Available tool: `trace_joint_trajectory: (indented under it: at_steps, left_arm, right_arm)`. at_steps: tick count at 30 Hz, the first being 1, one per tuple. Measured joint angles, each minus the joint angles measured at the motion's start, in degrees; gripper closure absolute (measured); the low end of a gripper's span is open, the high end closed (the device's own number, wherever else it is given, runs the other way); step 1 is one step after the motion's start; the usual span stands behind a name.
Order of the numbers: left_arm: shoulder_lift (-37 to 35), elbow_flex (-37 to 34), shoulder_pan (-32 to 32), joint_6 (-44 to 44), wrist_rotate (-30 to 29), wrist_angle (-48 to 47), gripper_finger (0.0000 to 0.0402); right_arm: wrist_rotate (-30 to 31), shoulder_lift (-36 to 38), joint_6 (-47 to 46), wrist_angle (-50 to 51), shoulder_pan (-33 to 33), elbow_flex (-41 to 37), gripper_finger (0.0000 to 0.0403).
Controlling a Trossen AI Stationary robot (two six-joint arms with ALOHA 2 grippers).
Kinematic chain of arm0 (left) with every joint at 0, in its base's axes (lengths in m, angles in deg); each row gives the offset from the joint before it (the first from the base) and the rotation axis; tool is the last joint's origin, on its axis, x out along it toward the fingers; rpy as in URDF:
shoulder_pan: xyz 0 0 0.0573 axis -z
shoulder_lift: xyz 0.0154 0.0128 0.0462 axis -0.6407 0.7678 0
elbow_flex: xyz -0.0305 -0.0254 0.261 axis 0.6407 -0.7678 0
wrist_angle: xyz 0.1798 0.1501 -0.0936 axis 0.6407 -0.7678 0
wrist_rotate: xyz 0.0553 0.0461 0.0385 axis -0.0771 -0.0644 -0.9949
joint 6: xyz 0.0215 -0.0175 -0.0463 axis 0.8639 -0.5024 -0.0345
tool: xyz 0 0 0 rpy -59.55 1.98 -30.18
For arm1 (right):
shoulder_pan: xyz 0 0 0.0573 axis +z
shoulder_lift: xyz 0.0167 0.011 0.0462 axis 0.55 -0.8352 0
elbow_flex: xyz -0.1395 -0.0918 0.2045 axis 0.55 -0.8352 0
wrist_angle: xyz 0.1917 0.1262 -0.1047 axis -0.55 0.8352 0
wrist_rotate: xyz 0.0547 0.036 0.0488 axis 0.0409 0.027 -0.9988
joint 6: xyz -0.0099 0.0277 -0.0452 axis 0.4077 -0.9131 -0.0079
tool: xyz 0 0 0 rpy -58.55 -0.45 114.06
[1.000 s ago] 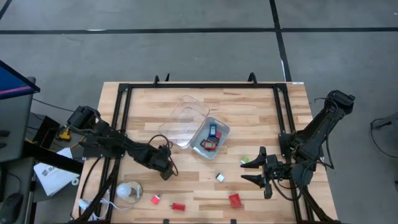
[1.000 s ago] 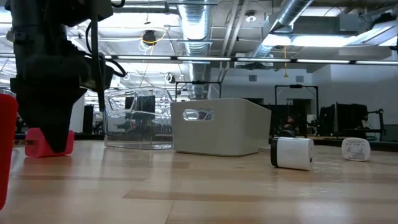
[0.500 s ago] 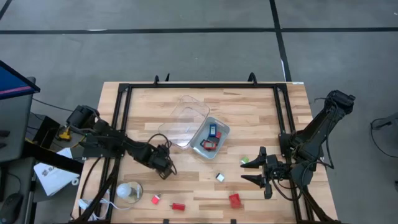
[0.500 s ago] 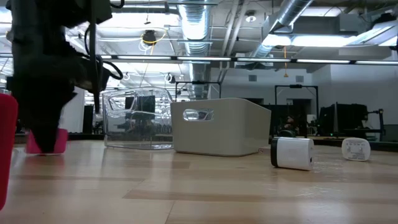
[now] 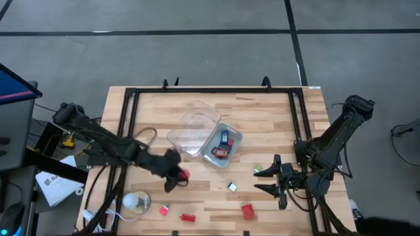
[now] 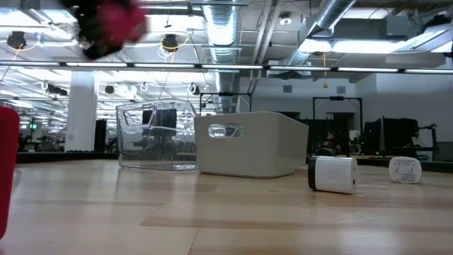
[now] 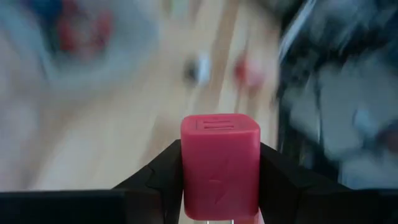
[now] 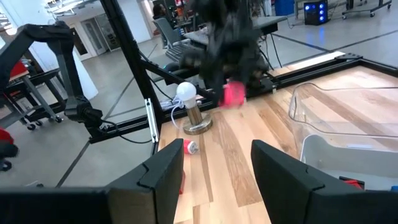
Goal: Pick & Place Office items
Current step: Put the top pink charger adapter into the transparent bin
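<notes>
My left gripper (image 5: 176, 176) is shut on a small red block (image 7: 220, 163) and holds it above the table's near left part. The low view shows the block (image 6: 113, 25) high up and blurred. My right gripper (image 5: 270, 181) waits open near the right edge, with nothing between its fingers. Other office items lie flat on the wood: a green piece (image 5: 259, 169), a white and black piece (image 5: 231, 187), and three red pieces (image 5: 247, 211), (image 5: 188, 217), (image 5: 164, 210). More red and blue pieces lie in the grey tray (image 5: 235, 136). My left gripper pinches the red block by two opposite sides (image 7: 186, 168) between its two fingers (image 7: 155, 180). The block's embossed face is turned toward the wrist camera. The fingers come from the table's left side. The block is lifted clear of the table.
A clear tray (image 5: 193, 124) stands against the grey tray's far left side, mid-table. A round whitish object with a cord (image 5: 136, 201) sits at the near left. A black frame (image 5: 128, 111) runs along the table's left, far and right sides.
My left gripper stood over the red block on the table. It has taken hold of the block and lifted it clear of the wood, well above the surface. The left arm has risen along the table's left side.
</notes>
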Motion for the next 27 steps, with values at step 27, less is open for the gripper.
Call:
trace_joint_trajectory:
  at_steps: [27]
  left_arm:
    - [27.9, 27.7, -41.9, 21.1, 3.6, -20.1, 0.0259]
  right_arm:
    - [-3.3, 0.0, 0.0, 1.6, -4.8, 0.0, 0.0221]
